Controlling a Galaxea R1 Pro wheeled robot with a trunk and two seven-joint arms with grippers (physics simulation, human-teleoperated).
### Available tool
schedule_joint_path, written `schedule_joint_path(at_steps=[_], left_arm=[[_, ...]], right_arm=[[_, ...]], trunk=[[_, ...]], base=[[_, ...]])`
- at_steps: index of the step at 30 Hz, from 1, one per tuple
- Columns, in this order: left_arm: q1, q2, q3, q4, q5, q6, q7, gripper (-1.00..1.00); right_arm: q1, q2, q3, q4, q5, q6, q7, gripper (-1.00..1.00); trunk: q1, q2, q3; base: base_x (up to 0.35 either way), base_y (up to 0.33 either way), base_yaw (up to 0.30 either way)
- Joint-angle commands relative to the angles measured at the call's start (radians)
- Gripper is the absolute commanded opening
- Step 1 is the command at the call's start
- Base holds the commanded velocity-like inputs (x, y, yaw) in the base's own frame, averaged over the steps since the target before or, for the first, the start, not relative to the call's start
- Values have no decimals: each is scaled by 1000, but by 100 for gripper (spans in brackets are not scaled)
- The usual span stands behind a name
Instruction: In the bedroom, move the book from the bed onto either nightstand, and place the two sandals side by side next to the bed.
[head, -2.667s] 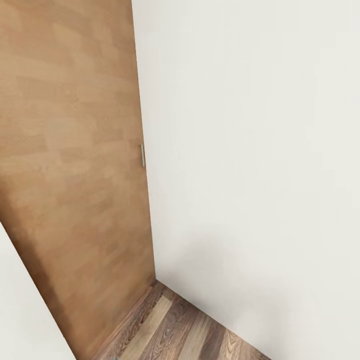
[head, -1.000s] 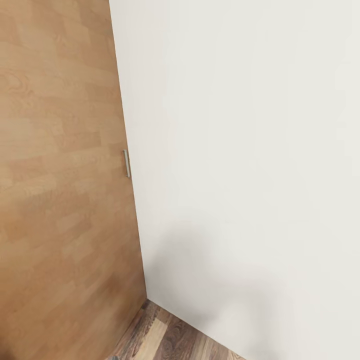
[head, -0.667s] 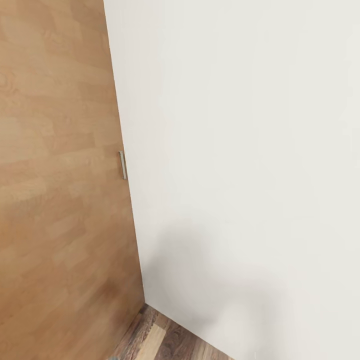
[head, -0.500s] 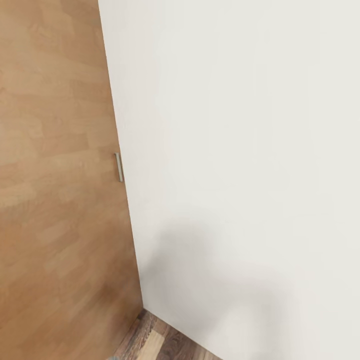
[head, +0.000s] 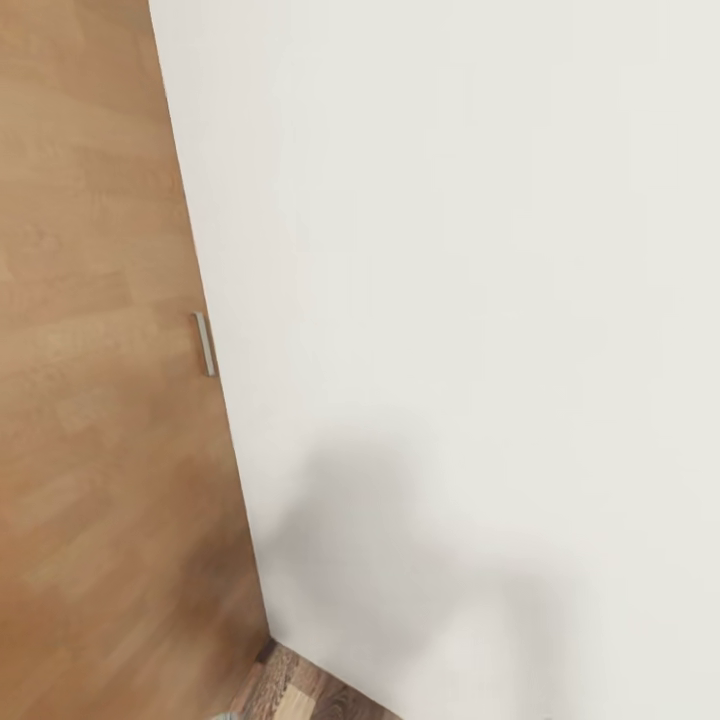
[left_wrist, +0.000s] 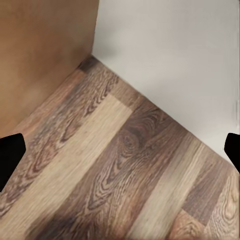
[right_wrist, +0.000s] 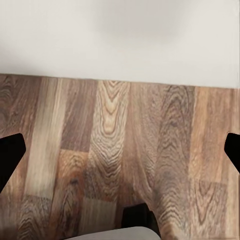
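I am facing a corner at close range: in the head view a brown wooden door (head: 90, 400) fills the left side, its small metal handle (head: 204, 344) right at the edge where it meets the white wall (head: 480, 300). A grey shadow lies on the wall low down. Just a sliver of wood-plank floor (head: 300, 695) shows at the bottom, so there is almost no room ahead.

From the left wrist view the floor (left_wrist: 115, 170) runs up to the door (left_wrist: 40, 50) and wall (left_wrist: 175, 55), which meet in a corner. The left pincer (left_wrist: 120, 155) is spread wide, 2 dark fingertips (left_wrist: 9, 157) at opposite frame edges, holding nothing.

The right pincer (right_wrist: 120, 155) is likewise wide apart and empty over the floor (right_wrist: 115, 150), near the wall base (right_wrist: 120, 35).

I cannot see the book, bed or sandals from here.
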Motion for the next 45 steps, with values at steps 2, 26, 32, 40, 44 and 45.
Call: schedule_joint_path(at_steps=[2,26,32,40,44,45], left_arm=[[0,0,1,1,10,-2,-8,100],[0,0,2,1,10,-2,-8,100],[0,0,2,1,10,-2,-8,100],[0,0,3,1,10,-2,-8,100],[0,0,3,1,10,-2,-8,100],[0,0,2,1,10,-2,-8,100]], right_arm=[[0,-1,5,0,-10,-3,1,100],[0,-1,5,0,-10,-4,2,100],[0,-1,5,0,-10,-3,0,100],[0,-1,6,0,-10,-3,-2,100],[0,-1,5,0,-10,-3,-3,100],[0,-1,6,0,-10,-3,-3,100]], trunk=[[0,0,-1],[0,0,-1],[0,0,-1],[0,0,-1],[0,0,-1],[0,0,-1]], base=[[9,0,-267],[24,23,-282],[150,140,-283],[15,13,-283],[1,1,-283],[0,0,-283]])
